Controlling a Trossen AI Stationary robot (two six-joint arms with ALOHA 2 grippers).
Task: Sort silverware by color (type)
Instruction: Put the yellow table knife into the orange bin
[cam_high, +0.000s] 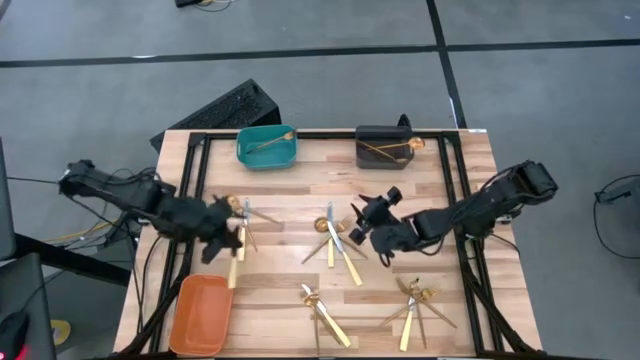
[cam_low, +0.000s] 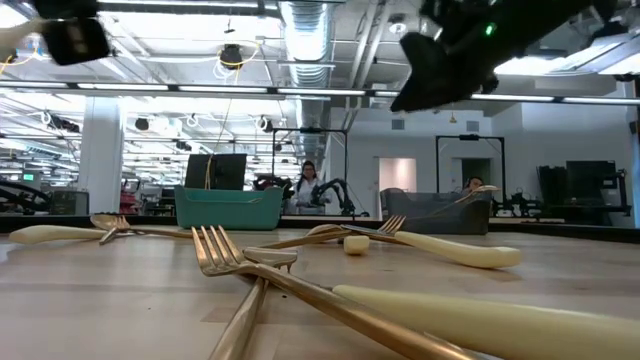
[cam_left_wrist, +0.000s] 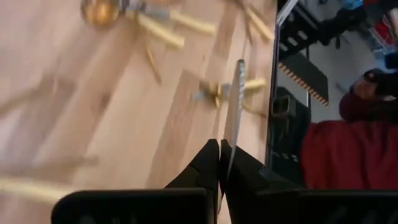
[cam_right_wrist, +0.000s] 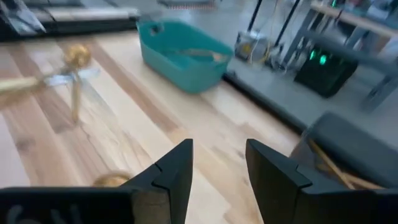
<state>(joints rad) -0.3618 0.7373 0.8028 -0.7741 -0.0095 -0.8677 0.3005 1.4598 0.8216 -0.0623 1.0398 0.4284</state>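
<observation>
High view: the left gripper (cam_high: 228, 243) hangs over the table, short of the orange bin (cam_high: 200, 314), clamping 1 knife (cam_high: 236, 262); the right gripper (cam_high: 368, 222) hovers mid-table, silverware (cam_high: 336, 245) just beside it.

Low view: forks (cam_low: 240, 262) lie crossed on the table (cam_low: 120, 300).

Left wrist view: fingers (cam_left_wrist: 208, 163) pinch the knife's blade (cam_left_wrist: 234, 112).

Right wrist view: fingers (cam_right_wrist: 177, 168) parted, empty — teal bin (cam_right_wrist: 183, 55) ahead.
</observation>
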